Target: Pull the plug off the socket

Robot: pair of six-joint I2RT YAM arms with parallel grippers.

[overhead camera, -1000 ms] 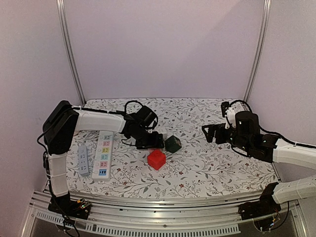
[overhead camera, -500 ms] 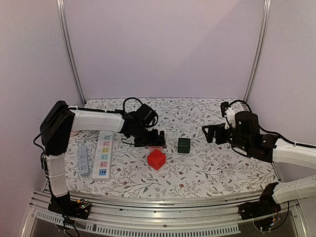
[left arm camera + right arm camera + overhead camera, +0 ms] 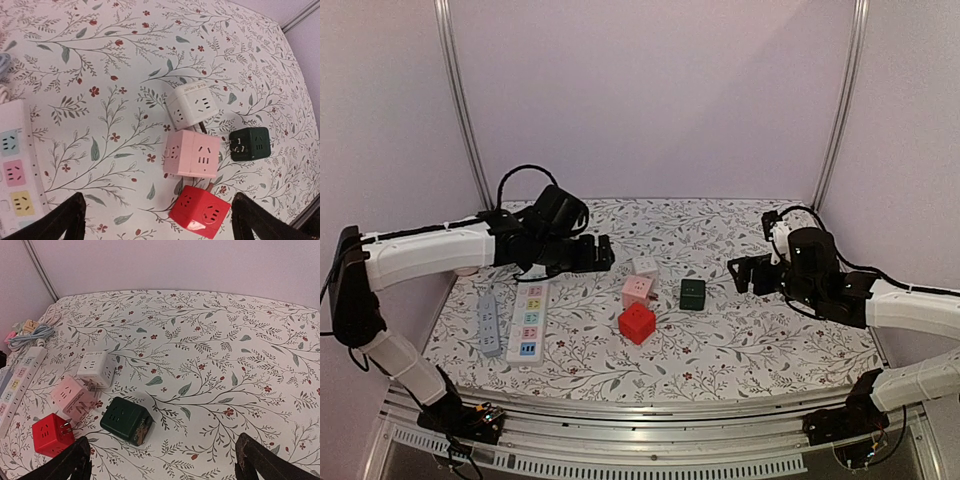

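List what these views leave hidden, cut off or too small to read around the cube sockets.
- Left wrist view: power strip cut off by the left edge.
- Left wrist view: lettering on the white cube too small to read.
- All views: whether white cube and pink cube are plugged together; their facing sides hide the joint.

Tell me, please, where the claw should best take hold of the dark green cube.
Probably from straight above, closing on two opposite flat side faces of the dark green cube, avoiding the face with the metal prongs. It lies flat and apart from the pink cube and red cube, so its sides are free.
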